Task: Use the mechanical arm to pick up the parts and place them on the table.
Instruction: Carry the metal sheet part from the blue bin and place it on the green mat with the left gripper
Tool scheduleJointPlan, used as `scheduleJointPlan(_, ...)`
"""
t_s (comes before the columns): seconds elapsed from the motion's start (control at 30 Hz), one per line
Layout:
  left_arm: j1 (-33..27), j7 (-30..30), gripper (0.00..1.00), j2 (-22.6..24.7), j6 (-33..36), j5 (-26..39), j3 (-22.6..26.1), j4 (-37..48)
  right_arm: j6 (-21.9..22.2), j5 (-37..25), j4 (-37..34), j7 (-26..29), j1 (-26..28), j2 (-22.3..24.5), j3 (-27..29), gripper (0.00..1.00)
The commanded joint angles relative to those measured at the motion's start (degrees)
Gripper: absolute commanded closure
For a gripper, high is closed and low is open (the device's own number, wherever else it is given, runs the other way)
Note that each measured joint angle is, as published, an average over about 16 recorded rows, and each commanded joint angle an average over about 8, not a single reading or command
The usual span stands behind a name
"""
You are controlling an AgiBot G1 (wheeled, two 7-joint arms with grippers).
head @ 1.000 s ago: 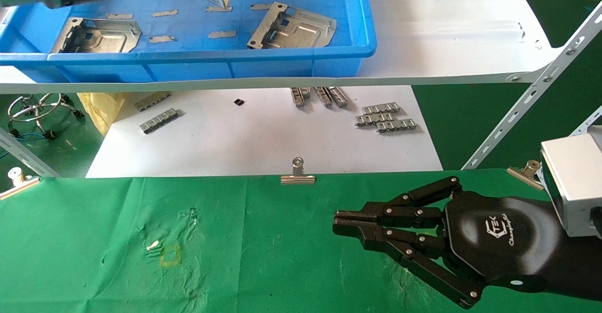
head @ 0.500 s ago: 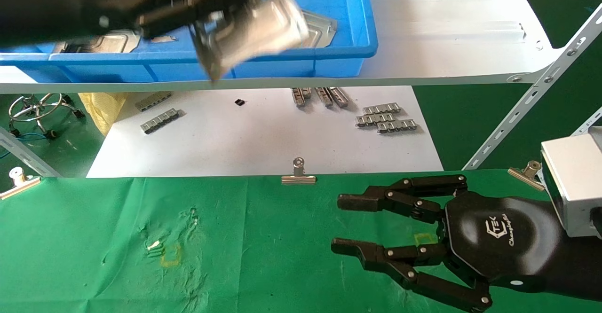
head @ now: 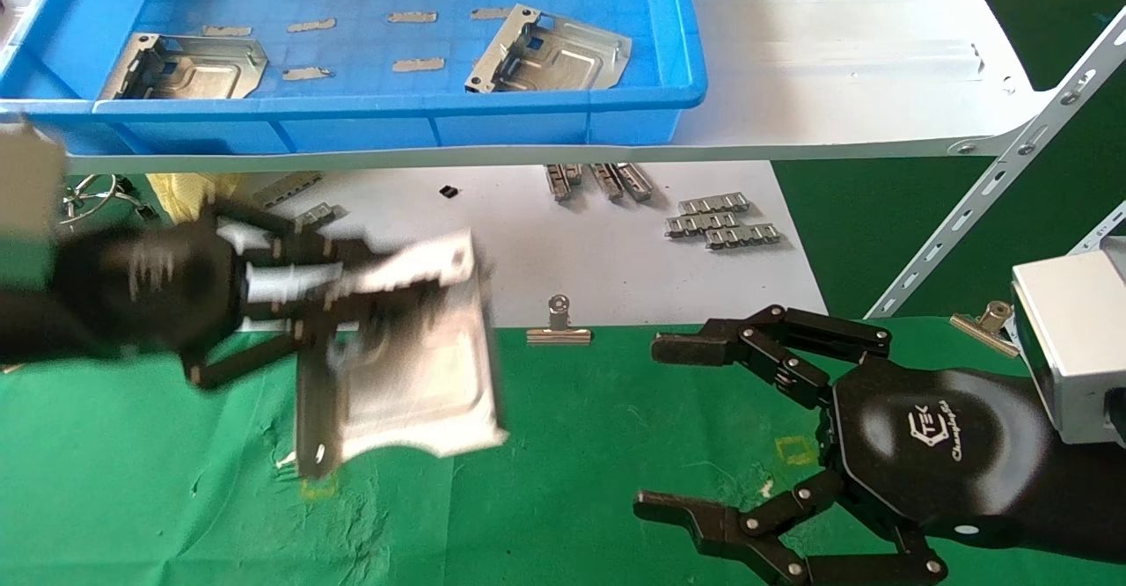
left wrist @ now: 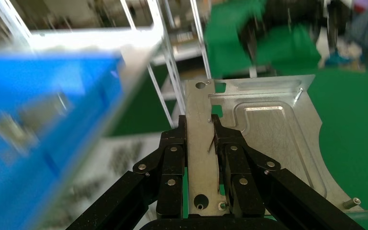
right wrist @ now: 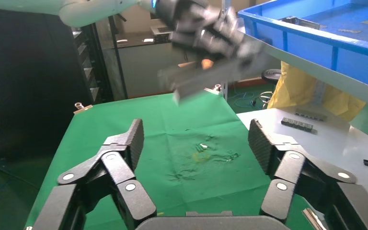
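Left hand's got a plate — right one's just hanging wide open

Right hand (head: 664, 432) spread over the green tabletop (head: 572, 445); across from it the left hand (head: 352, 291) pinches a part (head: 413, 366) by its flange above the cloth — two more parts (head: 550, 49) beyond in the blue bin (head: 669, 58).

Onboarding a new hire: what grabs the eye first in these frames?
The left gripper, clamped on a shiny metal part above the green table. Next, the right gripper with fingers spread wide over the cloth, empty. Behind, two more parts lie in the blue bin on the shelf.
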Motion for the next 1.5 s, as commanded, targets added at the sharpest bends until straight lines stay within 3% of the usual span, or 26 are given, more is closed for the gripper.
scheduleJointPlan(0.03, 2.2, 1.3, 1.0, -2.2, -0.5, -0.4, 2.3, -0.9, 0.0, 0.0, 0.0, 0.0, 0.0, 0.0, 0.0, 0.0)
scheduleJointPlan(0.27, -0.2, 12.3, 1.0, -0.8, -0.4, 9.5, 9.8, 0.3, 0.0, 0.0, 0.0, 0.0, 0.0, 0.0, 0.0, 0.0)
scheduleJointPlan(0.8, -1.9, 21.0, 0.99, 0.7, -2.1, 11.7, 15.8, 13.3, 0.0, 0.0, 0.0, 0.0, 0.0, 0.0, 0.0, 0.0)
scheduleJointPlan(0.87, -2.1, 22.2, 0.91, 1.3, -2.5, 12.3, 16.2, 15.1, 0.0, 0.0, 0.0, 0.0, 0.0, 0.0, 0.0, 0.0)
scheduleJointPlan(1.07, -2.9, 25.2, 0.18, 3.0, -3.2, 13.8, 17.0, 19.7, 0.0, 0.0, 0.0, 0.0, 0.0, 0.0, 0.0, 0.0)
scheduleJointPlan(1.13, -3.2, 26.1, 0.02, 3.5, -3.2, 14.1, 17.2, 20.9, 0.0, 0.0, 0.0, 0.0, 0.0, 0.0, 0.0, 0.0)
scheduleJointPlan(1.5, -4.1, 28.0, 0.0, 5.8, -2.4, 13.2, 16.7, 27.1, 0.0, 0.0, 0.0, 0.0, 0.0, 0.0, 0.0, 0.0)
